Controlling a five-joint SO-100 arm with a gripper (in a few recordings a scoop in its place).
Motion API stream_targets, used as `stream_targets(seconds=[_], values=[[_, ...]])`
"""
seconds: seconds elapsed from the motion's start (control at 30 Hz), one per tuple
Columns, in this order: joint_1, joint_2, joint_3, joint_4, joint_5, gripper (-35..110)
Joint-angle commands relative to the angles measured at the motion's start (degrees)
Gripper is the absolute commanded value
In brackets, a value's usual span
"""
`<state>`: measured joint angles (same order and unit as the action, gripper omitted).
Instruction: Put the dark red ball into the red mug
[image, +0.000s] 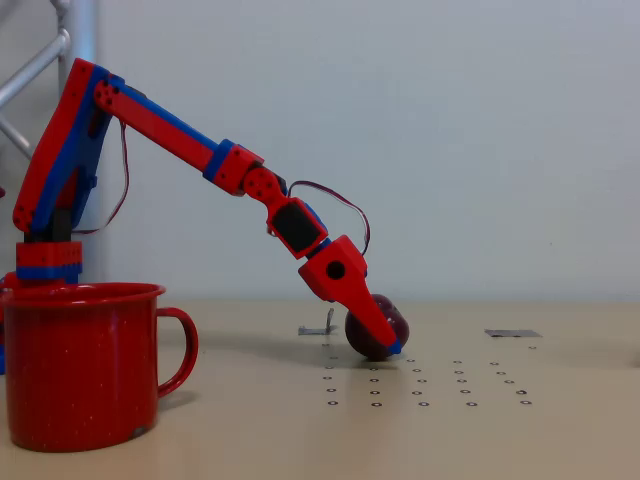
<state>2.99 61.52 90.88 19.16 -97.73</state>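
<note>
The gripper (385, 338) is low at mid frame w/ its fingers around the dark red ball (392, 322) on the table (560, 400), prob. to lift it. The red mug (82, 365) waits bottom left, well apart.

tool (385, 335) hides part of dark red ball (378, 330) | jaw gap unclear | red mug (85, 365) close to left edge

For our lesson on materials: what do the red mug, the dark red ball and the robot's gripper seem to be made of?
The red mug: likely enamelled metal, glossy, with a rolled rim and faint white speckles. The dark red ball: smooth and shiny, perhaps plastic or fruit; the look leaves it open. The gripper: matte red and blue, probably printed plastic.
</note>
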Motion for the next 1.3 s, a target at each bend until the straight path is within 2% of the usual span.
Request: stream_targets(seconds=[0.0,1.27], values=[[-1.2,5.4,-4.7,-1.5,-0.3,47],[-2.6,5.7,-5.4,0.3,0.4,26]])
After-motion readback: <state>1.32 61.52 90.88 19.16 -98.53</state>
